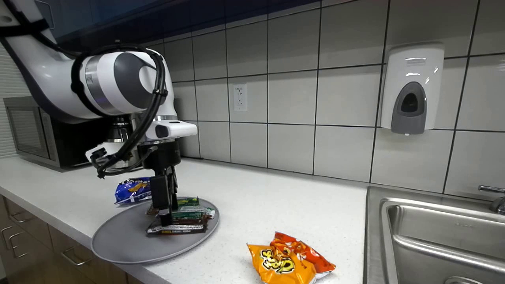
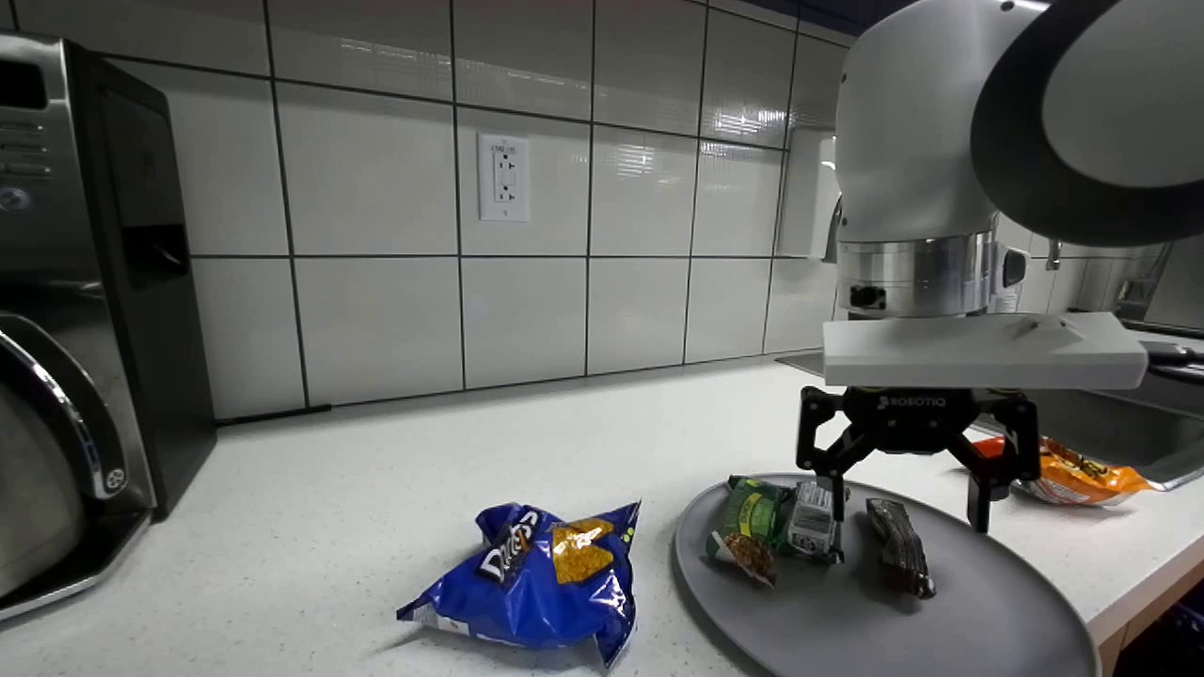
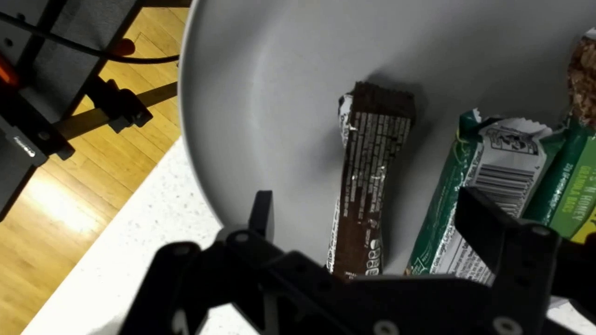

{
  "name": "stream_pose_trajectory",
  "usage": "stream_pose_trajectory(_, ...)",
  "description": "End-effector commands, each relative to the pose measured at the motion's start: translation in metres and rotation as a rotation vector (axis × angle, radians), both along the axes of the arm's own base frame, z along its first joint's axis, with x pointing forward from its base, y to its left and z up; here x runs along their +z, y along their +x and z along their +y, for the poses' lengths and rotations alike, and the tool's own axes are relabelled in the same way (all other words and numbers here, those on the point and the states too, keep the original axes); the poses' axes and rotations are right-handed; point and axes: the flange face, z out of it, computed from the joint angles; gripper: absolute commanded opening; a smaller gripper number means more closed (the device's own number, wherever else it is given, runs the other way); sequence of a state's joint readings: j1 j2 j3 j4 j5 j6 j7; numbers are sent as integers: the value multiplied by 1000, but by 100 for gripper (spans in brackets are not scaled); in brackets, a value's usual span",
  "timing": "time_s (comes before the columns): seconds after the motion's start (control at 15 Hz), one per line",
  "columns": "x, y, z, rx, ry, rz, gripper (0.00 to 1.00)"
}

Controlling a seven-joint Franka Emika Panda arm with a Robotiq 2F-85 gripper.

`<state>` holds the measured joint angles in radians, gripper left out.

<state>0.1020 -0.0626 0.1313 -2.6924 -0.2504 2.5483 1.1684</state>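
Gripper [image 2: 908, 522] sat jaws apart, seemingly astride the brown-wrapped bar [image 3: 370, 186], mid-frame in the wrist view on the grey plate [image 3: 279, 116], so I read grasp alignment; next move looked to need keeping clear of the barcoded green bar [image 3: 493, 172], then closing across the narrow width.

In an exterior view the camera faces the tiled wall [image 1: 292, 98] obliquely from the sink [image 1: 373, 236] side of the plate [image 1: 126, 238]; in an exterior view, nearer, from its blue bag [image 2: 555, 578] side. Both share plate and outlet [image 2: 505, 179]. The wrist view looks down close above the plate.
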Motion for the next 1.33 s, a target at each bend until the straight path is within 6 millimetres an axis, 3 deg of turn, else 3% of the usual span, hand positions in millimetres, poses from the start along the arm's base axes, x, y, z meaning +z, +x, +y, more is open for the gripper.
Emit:
stream_pose_trajectory(0.0,17,-3,-8,40,-15,-28,100)
stream_pose_trajectory(1.07,66,-25,-45,424,-31,-63,100)
stream_pose_trajectory(1.13,75,-12,-44,461,-31,-69,100)
stream_pose_trajectory(1.27,84,-15,-48,523,-38,-83,100)
